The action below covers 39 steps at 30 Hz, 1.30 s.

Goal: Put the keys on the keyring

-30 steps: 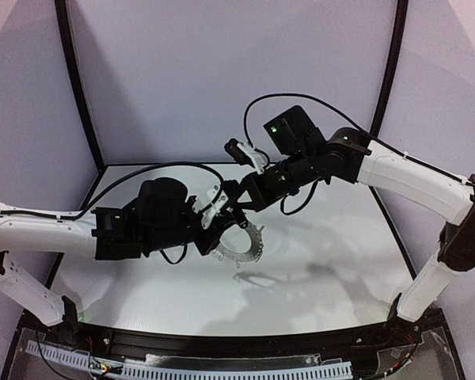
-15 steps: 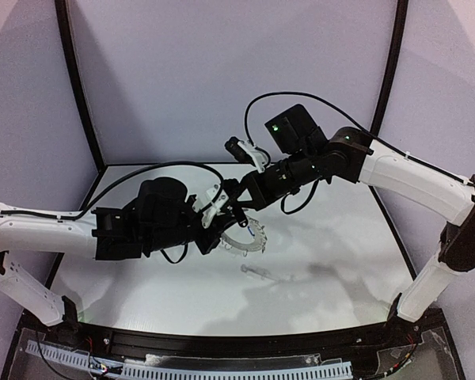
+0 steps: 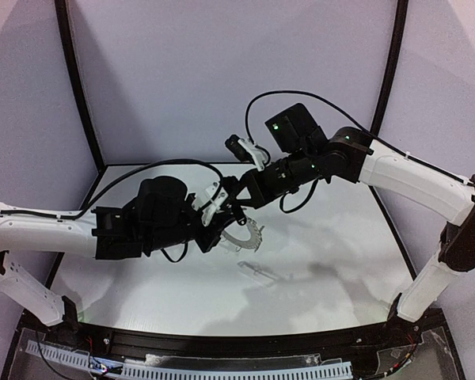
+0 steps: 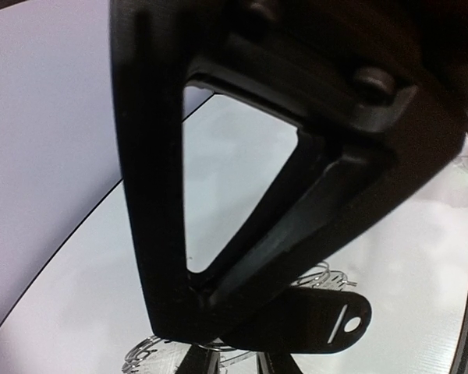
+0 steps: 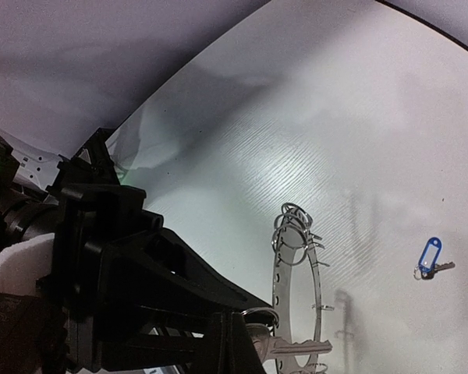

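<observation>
**A:** What is the right end effector [image 5: 238,343] doing?

**B:** It's clamped shut. A silver key [image 5: 296,347] juts from its tips across the lower rim of the keyring [image 5: 279,284]. I take that as a grip on the key's head, but the head is buried behind the fingers.

**A:** And the left end effector [image 3: 220,226]?

**B:** Its wrist view is filled by the right gripper's finger, so the pinch can't be seen. The ring stands on edge, clear of the tabletop [image 5: 359,140], right at its tips. I judge it's gripping the rim.

**A:** So how should the threading be done?

**B:** The left arm should hold the ring dead steady. The right should nudge the key toward one of the wire loops [image 5: 292,222] in small moves. It needs to line the key's hole up with the loop's free end, not push against the disc. If the left grip loosens, the ring would swing.

**A:** Where is the other key?

**B:** The blue-tagged key [image 5: 430,255] lies flat on the tabletop, well apart from the ring.

**A:** What's unclear?

**B:** I can't tell which loop is nearest the key, or whether the key touches the ring or just crosses in front of it. The left wrist view shows a dark tab [image 4: 320,321] with a pale slot and a hole, and I can't say what it is.
</observation>
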Tool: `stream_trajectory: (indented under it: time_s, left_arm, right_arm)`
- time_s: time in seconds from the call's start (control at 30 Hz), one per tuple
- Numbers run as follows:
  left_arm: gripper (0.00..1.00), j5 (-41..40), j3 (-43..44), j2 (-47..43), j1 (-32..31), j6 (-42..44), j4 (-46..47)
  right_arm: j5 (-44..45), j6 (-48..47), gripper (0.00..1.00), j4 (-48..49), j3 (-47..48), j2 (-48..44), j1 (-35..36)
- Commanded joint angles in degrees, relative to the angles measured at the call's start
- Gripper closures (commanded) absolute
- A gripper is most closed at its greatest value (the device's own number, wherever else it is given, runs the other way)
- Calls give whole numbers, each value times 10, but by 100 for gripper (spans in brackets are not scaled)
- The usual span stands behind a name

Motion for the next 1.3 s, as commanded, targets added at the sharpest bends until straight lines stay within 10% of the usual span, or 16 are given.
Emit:
stream_trajectory:
  time_s: [0.0,0.9,1.27]
  left_arm:
    - [87,-29,35,3,0,-18,47]
    - [99,135,-58,-76,0,91,-73]
    - [86,110,-43,-47,-1,49,21]
  right_arm:
    - [-20,9,100,25,2,0,13]
    - [-81,-185,100,-103,40,-6,-12]
    - [-63,-135,100,-100,51,-4,-15]
